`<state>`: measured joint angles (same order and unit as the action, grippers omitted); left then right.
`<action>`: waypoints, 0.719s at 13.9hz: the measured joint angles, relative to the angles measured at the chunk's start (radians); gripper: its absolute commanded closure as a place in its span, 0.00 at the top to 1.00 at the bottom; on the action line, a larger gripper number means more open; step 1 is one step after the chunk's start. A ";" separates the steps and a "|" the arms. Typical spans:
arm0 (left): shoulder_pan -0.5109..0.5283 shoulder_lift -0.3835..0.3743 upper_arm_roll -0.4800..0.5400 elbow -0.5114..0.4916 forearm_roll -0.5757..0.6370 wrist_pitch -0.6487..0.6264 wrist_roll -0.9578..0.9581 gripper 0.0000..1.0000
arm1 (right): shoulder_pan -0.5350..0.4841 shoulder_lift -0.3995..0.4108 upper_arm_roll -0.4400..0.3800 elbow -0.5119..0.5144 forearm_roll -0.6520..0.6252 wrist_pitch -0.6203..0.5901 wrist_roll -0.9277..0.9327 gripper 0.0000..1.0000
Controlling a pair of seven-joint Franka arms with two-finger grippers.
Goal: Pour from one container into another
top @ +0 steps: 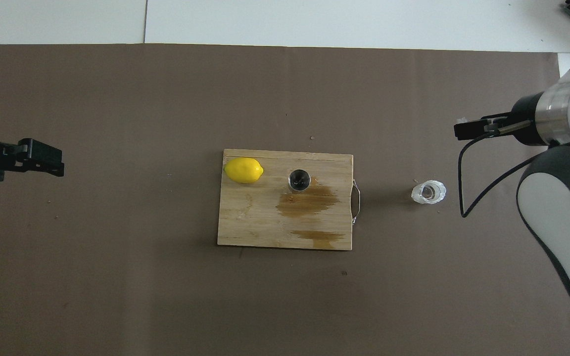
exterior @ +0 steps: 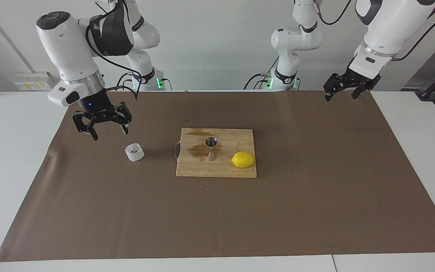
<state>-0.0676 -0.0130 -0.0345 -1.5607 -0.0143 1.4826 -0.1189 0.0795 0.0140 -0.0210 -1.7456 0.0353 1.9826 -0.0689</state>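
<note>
Cup (exterior: 134, 152) and jigger (exterior: 211, 148) standing upright, mouths facing up. Right gripper (exterior: 102, 124) hovering near cup, fingers apart; left gripper (exterior: 347, 89) waiting, fingers apart.

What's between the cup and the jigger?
Only bare brown paper and the cutting board's wire handle and wet edge lie between the cup and jigger, clearest in the overhead view.

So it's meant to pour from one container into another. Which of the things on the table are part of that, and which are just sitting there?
Part of the job:
- small translucent whitish cup, on the brown mat
- shiny steel hourglass-shaped jigger, upright on the board
- right gripper, open, in the air near the cup

Just lying about:
- yellow lemon, beside the jigger
- stained wooden cutting board
- left gripper, open, waiting
</note>
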 measured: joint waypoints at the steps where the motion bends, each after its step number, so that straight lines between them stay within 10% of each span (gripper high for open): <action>1: 0.000 0.000 0.000 0.000 0.000 0.000 0.000 1.00 | 0.000 -0.006 -0.001 0.018 -0.022 -0.037 0.068 1.00; 10: 0.000 0.000 0.000 0.000 0.000 0.000 0.000 1.00 | -0.009 -0.036 -0.009 0.075 -0.045 -0.284 0.354 1.00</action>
<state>-0.0676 -0.0130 -0.0345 -1.5607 -0.0143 1.4826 -0.1189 0.0706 -0.0222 -0.0300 -1.6703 -0.0096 1.6988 0.2855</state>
